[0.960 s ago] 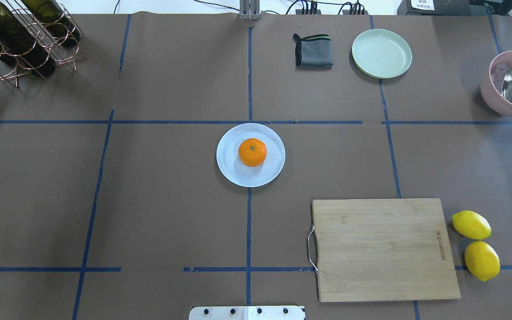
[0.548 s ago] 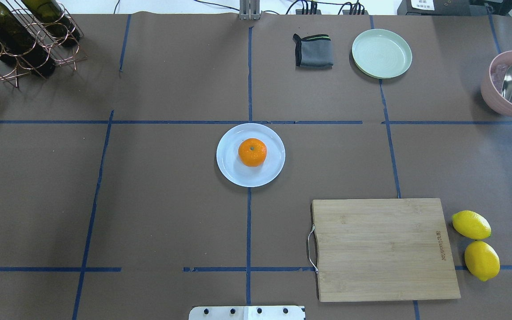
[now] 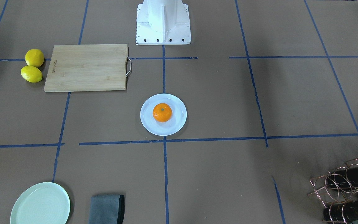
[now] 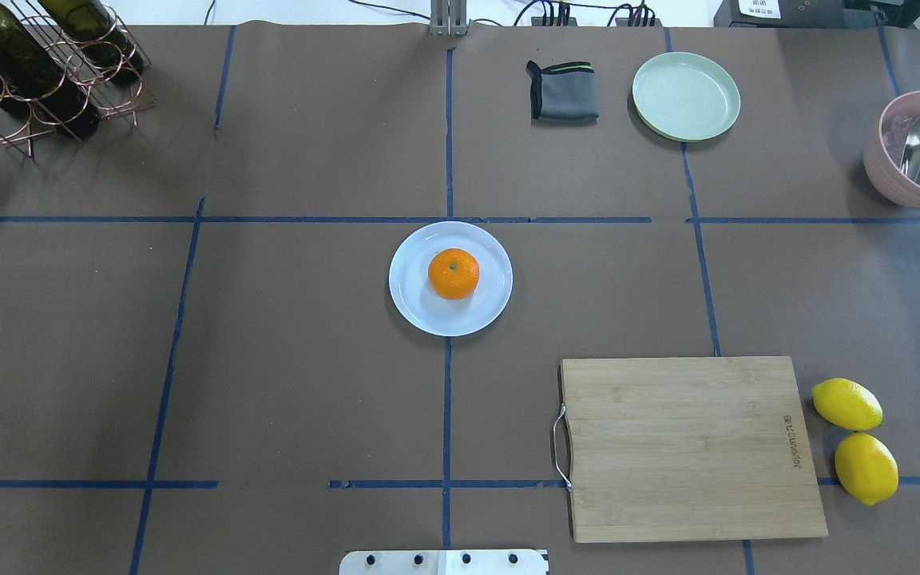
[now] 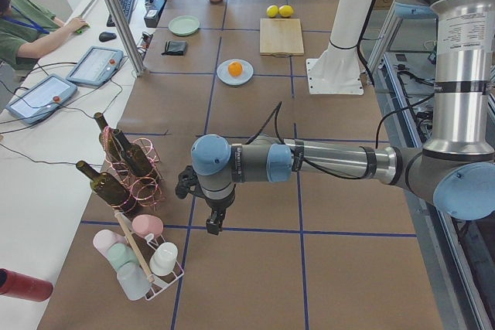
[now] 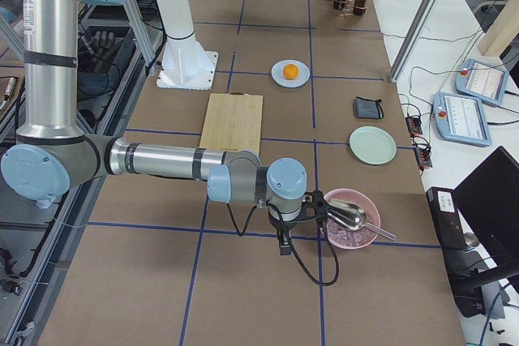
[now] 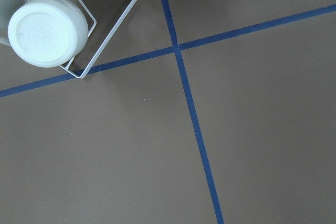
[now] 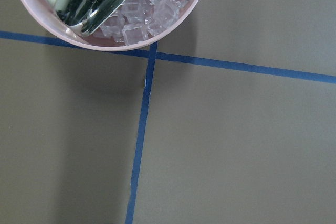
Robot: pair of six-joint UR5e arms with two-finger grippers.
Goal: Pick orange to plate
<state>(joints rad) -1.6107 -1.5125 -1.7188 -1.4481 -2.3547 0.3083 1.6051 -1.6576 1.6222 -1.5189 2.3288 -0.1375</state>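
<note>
The orange (image 4: pixel 454 274) rests near the middle of the white plate (image 4: pixel 416 307) at the table's centre, stem dot up; the front-facing view shows the same orange (image 3: pixel 162 112) on the plate (image 3: pixel 176 124). Neither gripper is near them. My left gripper (image 5: pixel 215 226) hangs over the table's far left end, beside a cup rack, seen only in the exterior left view. My right gripper (image 6: pixel 283 246) hangs at the far right end next to a pink bowl, seen only in the exterior right view. I cannot tell whether either is open or shut.
A wooden cutting board (image 4: pixel 691 447) lies front right with two lemons (image 4: pixel 847 403) beside it. A mint-green plate (image 4: pixel 686 96) and grey cloth (image 4: pixel 562 92) sit at the back. A pink bowl (image 4: pixel 887 172) holds ice and a scoop. A wine rack (image 4: pixel 37 64) stands back left.
</note>
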